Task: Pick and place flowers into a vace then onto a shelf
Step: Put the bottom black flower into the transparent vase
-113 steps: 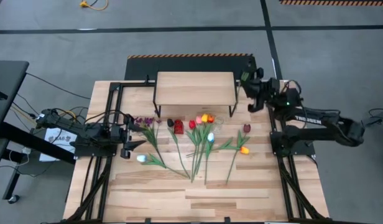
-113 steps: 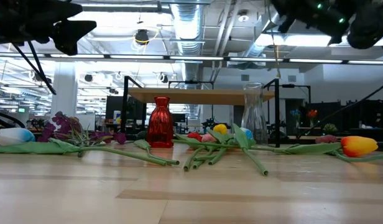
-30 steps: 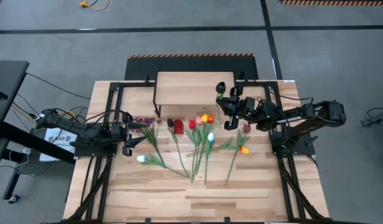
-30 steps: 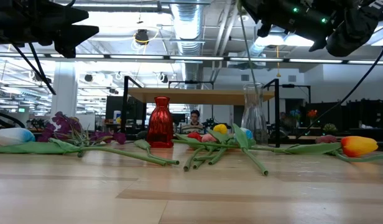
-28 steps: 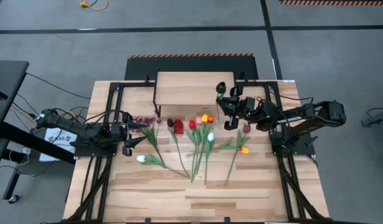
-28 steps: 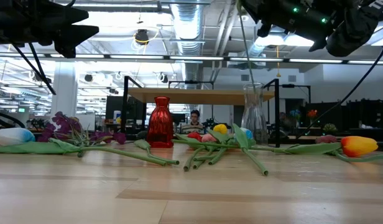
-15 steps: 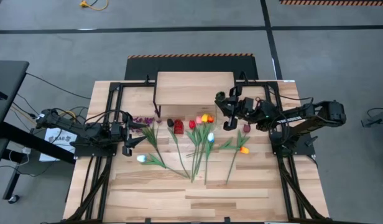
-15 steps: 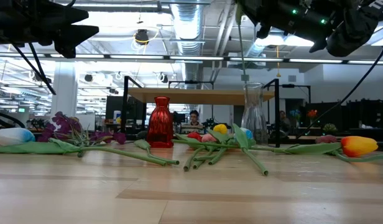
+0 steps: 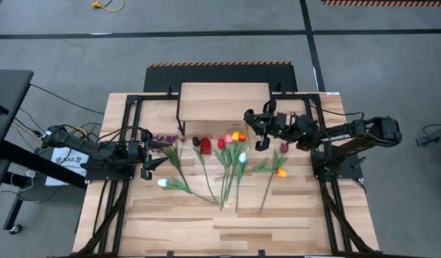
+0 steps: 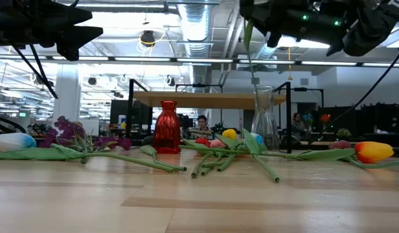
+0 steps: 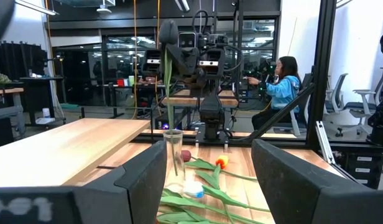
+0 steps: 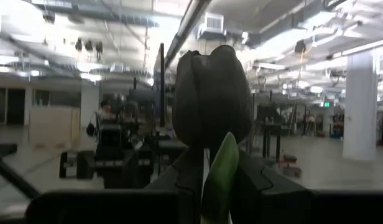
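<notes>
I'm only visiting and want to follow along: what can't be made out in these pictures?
- Low view: whether the near-black tulip's stem tip has entered the clear glass vase; the glass blurs it.
- High view: that vase, hidden under the right gripper.
- Right wrist view: vase and table, out of frame as the camera looks across the room.
- Left wrist view: most of the flowers lying on the table, covered by the waiting left gripper's fingers.

The light plank surface [image 9: 206,229] carries loose flowers [image 9: 231,168] lying flat mid-surface, stems fanned toward the front edge. A red vase [image 10: 166,127] and a clear glass vase [image 10: 265,120] stand upright among them, before the small shelf [image 9: 224,102] at the back.
</notes>
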### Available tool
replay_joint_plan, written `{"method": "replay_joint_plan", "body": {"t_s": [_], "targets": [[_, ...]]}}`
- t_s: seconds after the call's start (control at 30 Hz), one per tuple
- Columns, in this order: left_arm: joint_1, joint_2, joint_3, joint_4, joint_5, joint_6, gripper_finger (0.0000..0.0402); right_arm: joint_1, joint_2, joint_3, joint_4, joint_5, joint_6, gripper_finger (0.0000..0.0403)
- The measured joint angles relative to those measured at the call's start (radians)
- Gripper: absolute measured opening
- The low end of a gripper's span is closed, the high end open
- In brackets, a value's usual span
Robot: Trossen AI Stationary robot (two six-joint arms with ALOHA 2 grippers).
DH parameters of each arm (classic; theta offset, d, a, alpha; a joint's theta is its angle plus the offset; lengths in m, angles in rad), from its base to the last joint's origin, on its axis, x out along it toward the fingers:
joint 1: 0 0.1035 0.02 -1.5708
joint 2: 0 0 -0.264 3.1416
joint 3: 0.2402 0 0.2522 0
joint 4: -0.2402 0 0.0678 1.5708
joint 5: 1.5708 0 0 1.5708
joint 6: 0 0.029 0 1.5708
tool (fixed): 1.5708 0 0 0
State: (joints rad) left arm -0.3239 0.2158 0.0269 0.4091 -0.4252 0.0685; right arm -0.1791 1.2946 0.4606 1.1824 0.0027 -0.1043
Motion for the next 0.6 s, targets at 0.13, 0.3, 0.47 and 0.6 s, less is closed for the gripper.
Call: {"method": "replay_joint_plan", "body": {"t_s": [0.13, 0.3, 0.47, 0.6], "targets": [[0.0, 0.0, 0.0, -0.001, 0.0, 0.0, 0.0224, 0.0, -0.085, 0.0, -0.145, 0.0, -0.001, 0.0047], [0.0, 0.0, 0.0, -0.002, 0.0, 0.0, 0.0224, 0.0, -0.187, 0.0, -0.37, 0.0, -0.001, 0.0047], [0.0, 0.0, 0.0, -0.002, 0.0, 0.0, 0.0224, 0.0, -0.244, 0.0, -0.537, -0.001, 0.024, 0.0054], [0.0, 0.0, 0.0, -0.002, 0.0, 0.0, 0.0224, 0.0, -0.264, 0.0, -0.628, 0.0, 0.04, 0.0076]]}}
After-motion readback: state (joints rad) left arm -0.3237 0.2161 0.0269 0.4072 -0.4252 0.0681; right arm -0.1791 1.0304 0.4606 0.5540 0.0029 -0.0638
